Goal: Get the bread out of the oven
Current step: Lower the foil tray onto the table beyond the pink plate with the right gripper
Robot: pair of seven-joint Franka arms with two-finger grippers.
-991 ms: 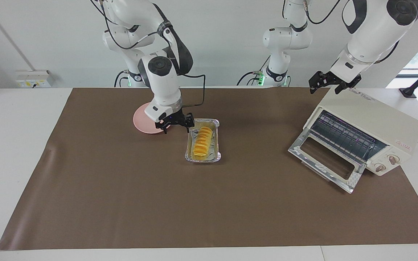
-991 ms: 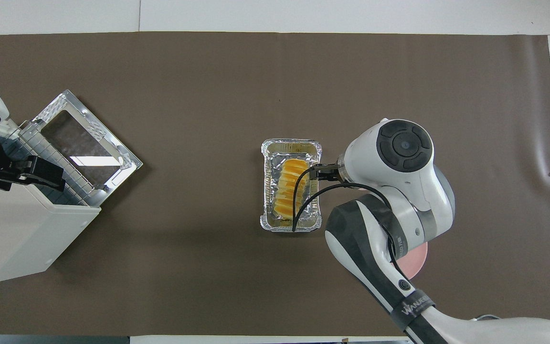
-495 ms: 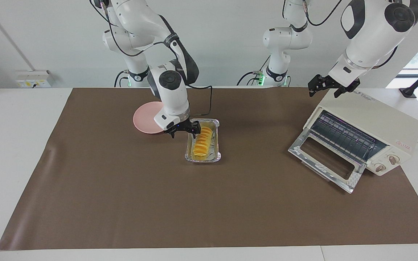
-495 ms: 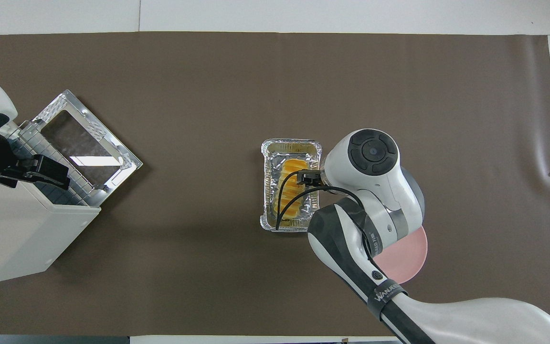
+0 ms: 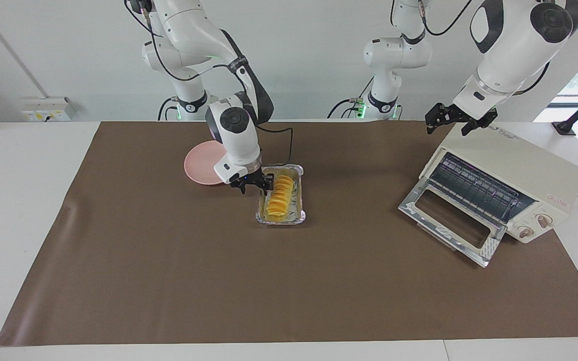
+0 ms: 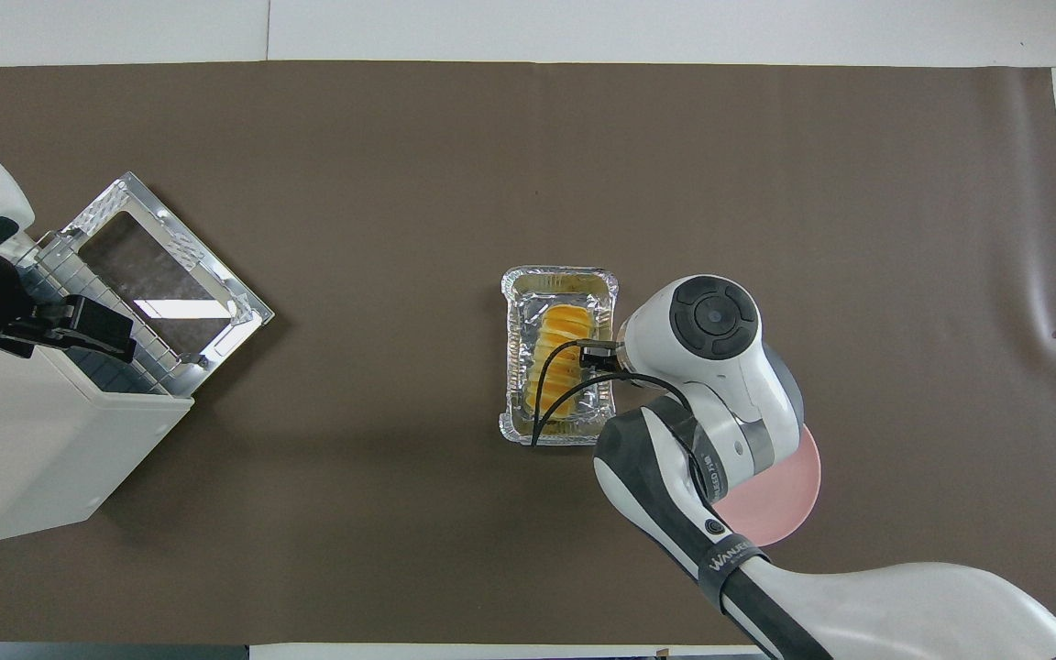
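The bread (image 5: pixel 280 196) is a row of golden slices in a silver foil tray (image 5: pixel 279 219) on the brown mat, out of the oven; it also shows in the overhead view (image 6: pixel 559 346). My right gripper (image 5: pixel 255 186) is low at the tray's long rim on the right arm's side, open, with its fingers on either side of that rim. In the overhead view the wrist hides it. The cream oven (image 5: pixel 520 165) stands at the left arm's end with its glass door (image 5: pixel 447 220) folded down and its rack bare. My left gripper (image 5: pixel 455 120) hangs open over the oven's top (image 6: pixel 51 325).
A round pink plate (image 5: pixel 199 168) lies beside the tray, toward the right arm's end, partly under the right arm (image 6: pixel 789 500). The brown mat (image 5: pixel 289 291) covers most of the table. The oven's open door juts out over the mat.
My right gripper has come down from above the tray's rim. My left gripper has barely shifted above the oven.
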